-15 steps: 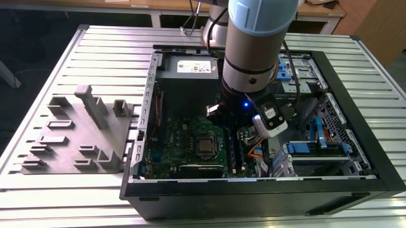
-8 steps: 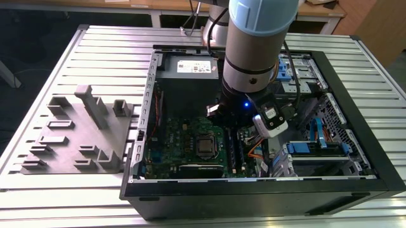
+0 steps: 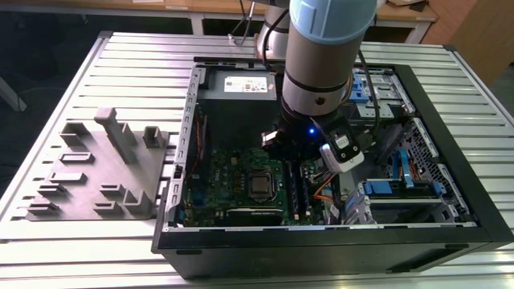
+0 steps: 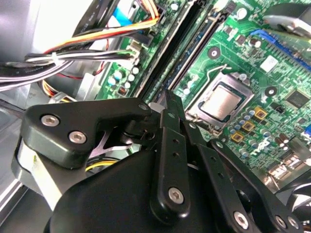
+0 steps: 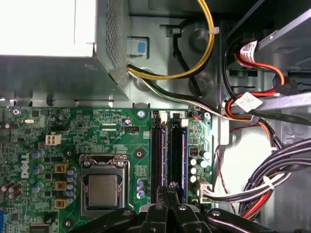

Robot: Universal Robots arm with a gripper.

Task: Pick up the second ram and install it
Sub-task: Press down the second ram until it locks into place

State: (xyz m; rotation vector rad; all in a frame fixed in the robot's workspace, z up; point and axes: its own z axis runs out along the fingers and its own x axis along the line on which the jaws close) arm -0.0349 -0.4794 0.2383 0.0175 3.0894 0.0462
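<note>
At left in the exterior view, a grey fixture block (image 3: 100,174) rests on the slatted bench (image 3: 48,241). At centre, the open computer case (image 3: 321,241) holds the green motherboard (image 3: 233,180). The end effector (image 4: 167,109) hangs over the memory slots (image 5: 169,155), fingers closed together; the second ram can be distinguished.

The word DELL can be read on the motherboard; the white sticker (image 3: 245,85) on the grey box carries print too small to tell.
</note>
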